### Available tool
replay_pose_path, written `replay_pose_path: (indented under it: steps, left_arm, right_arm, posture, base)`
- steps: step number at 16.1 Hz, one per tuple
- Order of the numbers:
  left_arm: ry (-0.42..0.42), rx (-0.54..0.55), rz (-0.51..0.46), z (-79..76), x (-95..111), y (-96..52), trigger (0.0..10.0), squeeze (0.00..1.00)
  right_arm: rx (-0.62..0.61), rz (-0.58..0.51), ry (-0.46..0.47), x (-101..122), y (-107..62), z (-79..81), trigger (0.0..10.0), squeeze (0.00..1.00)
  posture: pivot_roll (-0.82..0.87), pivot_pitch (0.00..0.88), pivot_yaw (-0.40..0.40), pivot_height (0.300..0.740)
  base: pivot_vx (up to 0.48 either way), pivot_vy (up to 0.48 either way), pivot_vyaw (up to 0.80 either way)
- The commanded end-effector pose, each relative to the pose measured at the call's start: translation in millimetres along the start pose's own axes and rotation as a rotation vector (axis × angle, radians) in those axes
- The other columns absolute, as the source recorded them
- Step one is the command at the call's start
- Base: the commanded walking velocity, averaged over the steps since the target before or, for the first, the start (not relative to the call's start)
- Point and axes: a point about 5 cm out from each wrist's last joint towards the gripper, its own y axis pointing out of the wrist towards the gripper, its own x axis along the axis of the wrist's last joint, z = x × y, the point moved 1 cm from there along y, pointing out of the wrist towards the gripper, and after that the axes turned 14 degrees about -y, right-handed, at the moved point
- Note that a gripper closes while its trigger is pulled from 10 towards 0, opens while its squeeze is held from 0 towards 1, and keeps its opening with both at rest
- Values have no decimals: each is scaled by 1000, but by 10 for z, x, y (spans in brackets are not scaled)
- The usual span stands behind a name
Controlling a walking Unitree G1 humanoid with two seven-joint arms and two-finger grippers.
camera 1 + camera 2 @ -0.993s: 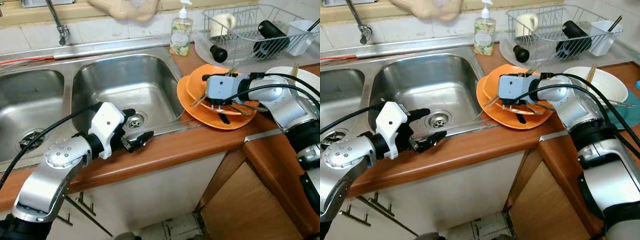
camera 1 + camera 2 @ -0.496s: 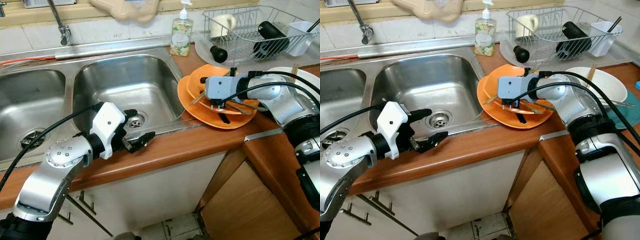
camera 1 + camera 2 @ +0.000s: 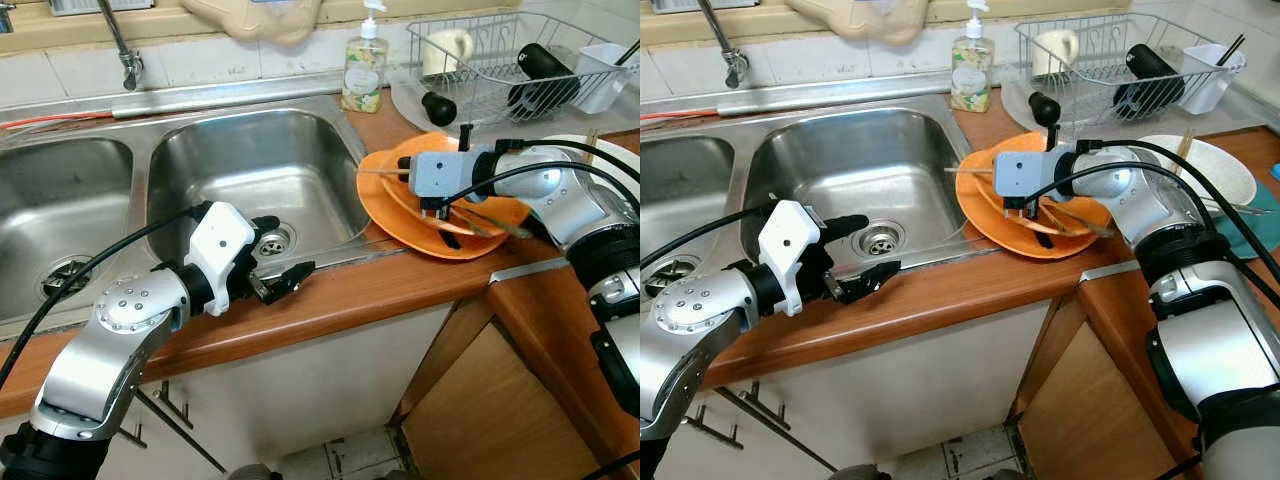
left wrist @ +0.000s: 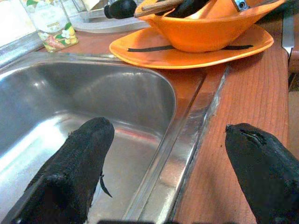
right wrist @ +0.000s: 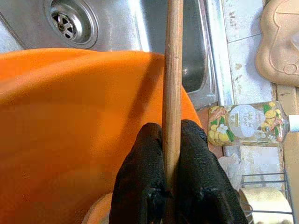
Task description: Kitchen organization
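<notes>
Head views: we see our right gripper (image 3: 1044, 208) over the orange bowl (image 3: 455, 195), which sits on an orange plate (image 3: 420, 232) on the wooden counter (image 3: 400, 285) just beside the right sink basin (image 3: 250, 180). A thin wooden stick, likely a chopstick (image 3: 970, 171), juts out toward the sink from the gripper. We judge it is being lifted out of the bowl for sorting. The dish rack (image 3: 500, 60) and soap bottle (image 3: 362, 65) stand behind.

Left wrist view: our left gripper (image 4: 173, 182) is spread wide and holds nothing; 1 finger hangs over the basin, the other over the counter, straddling the sink rim (image 4: 187, 140). It looks parked, clear of the work.

Right wrist view: the 2 black fingers (image 5: 140, 186) are pinched tight on the chopstick (image 5: 173, 84), gripping near 1 end so its length runs out over the bowl (image 5: 70, 140), with the drain (image 5: 70, 21) beyond.
</notes>
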Motion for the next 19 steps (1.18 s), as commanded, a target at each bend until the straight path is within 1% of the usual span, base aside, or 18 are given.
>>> replay_pose_path:
  steps: [1,3,6,7,8,9,10,11,13,14,15,16,18,19]
  left_arm:
    - [26,-13,-15,-24,59,11,10000,0]
    - [28,-11,-16,-22,57,10,10000,0]
    - [33,-3,-27,8,82,7,10000,0]
    - [33,3,-41,25,107,6,10000,0]
    - [33,5,-47,31,117,5,10000,0]
    - [21,19,-81,53,164,2,10000,0]
    - [-1,28,-111,67,204,-4,10000,0]
    - [-11,29,-120,69,217,-7,10000,0]
    - [-42,31,-146,78,260,-21,10000,0]
    - [-58,29,-163,83,286,-33,10000,0]
    - [-69,28,-174,86,303,-42,10000,0]
    - [-88,30,-206,101,358,-64,10000,0]
    - [-121,46,-266,152,448,-107,10000,0]
    - [-132,43,-284,164,474,-125,10000,0]
  right_arm:
    - [13,-4,-17,12,13,-6,0,0]
    - [5,-8,-21,14,13,-12,0,0]
    - [-46,-24,-16,21,-49,-144,0,0]
    - [-104,-55,14,41,-124,-287,0,0]
    - [-124,-66,23,50,-152,-336,0,0]
    - [-214,-128,85,104,-244,-504,0,0]
    - [-292,-200,157,178,-320,-632,0,0]
    - [-315,-229,184,209,-343,-668,0,0]
    - [-410,-339,306,356,-392,-779,0,0]
    - [-447,-406,372,459,-405,-808,0,0]
    - [-465,-451,413,528,-416,-820,0,0]
    - [-485,-560,512,717,-438,-816,0,0]
    - [-473,-683,691,945,-469,-766,0,0]
    - [-474,-698,721,990,-480,-750,0,0]
  posture:
    - [10,0,24,740]
    - [10,0,24,740]
    - [7,0,30,740]
    - [4,0,33,740]
    - [4,0,33,740]
    - [1,0,35,740]
    - [1,0,37,740]
    - [1,0,37,740]
    - [0,0,39,740]
    - [-1,0,41,740]
    - [-1,0,41,740]
    - [1,0,48,740]
    - [-1,0,53,740]
    - [-1,0,55,740]
  base:
    - [0,0,0]
    - [0,0,0]
    - [0,0,0]
    - [0,0,0]
    - [0,0,0]
    - [0,0,0]
    - [0,0,0]
    - [0,0,0]
    - [0,0,0]
    - [0,0,0]
    - [0,0,0]
    - [0,0,0]
    - [0,0,0]
    - [0,0,0]
